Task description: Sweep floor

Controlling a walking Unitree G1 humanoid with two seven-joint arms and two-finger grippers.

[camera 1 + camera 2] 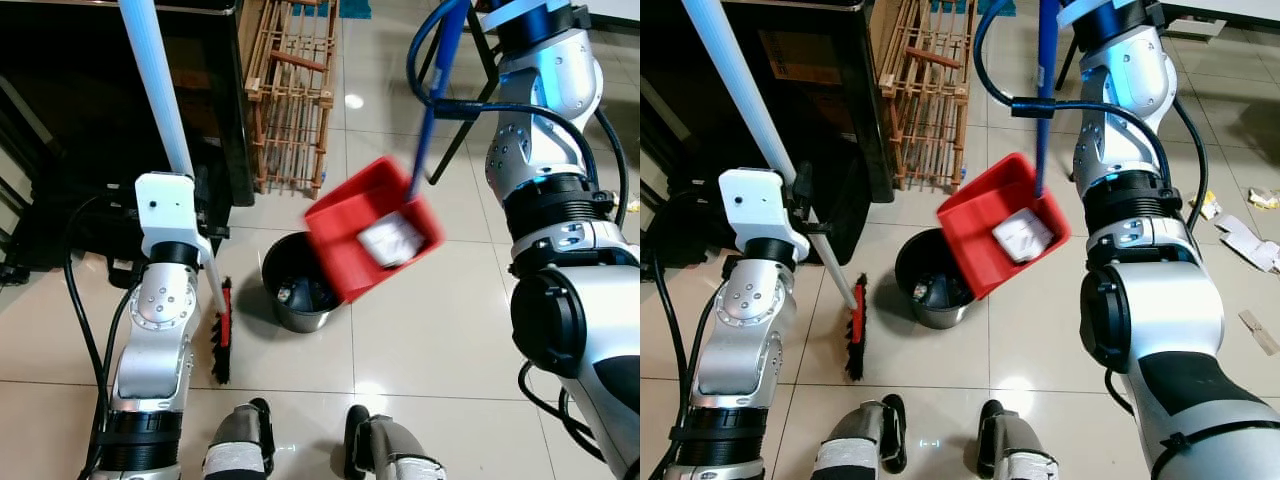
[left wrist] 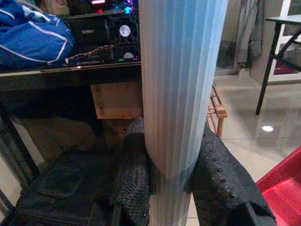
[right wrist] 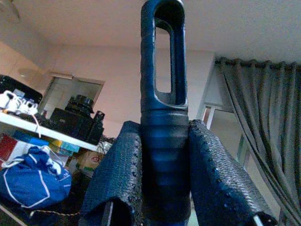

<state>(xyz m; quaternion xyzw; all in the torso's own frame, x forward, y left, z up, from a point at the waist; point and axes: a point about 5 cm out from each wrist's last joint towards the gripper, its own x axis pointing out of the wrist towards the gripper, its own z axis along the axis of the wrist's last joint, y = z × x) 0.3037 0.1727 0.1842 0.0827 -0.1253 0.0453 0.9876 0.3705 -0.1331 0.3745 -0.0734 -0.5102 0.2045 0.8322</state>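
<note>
A red dustpan [image 1: 365,235] on a blue handle [image 1: 432,95] hangs tilted over a black waste bin [image 1: 296,283], with crumpled white paper [image 1: 392,240] inside it. My right gripper [image 3: 162,188] is shut on the dustpan's blue handle [image 3: 162,117] near its looped top. My left gripper [image 2: 174,183] is shut on the broom's pale blue pole [image 2: 181,84]. That pole [image 1: 155,85] slants down to a red and black broom head [image 1: 222,335] resting on the tiles left of the bin. More paper scraps [image 1: 1250,240] lie on the floor at the far right.
A dark desk [image 1: 120,120] with gear beneath stands at the left. A wooden rack [image 1: 292,95] leans beside it. Black table legs [image 1: 478,70] rise at the back right. My two feet [image 1: 300,440] stand on the beige tiles below the bin.
</note>
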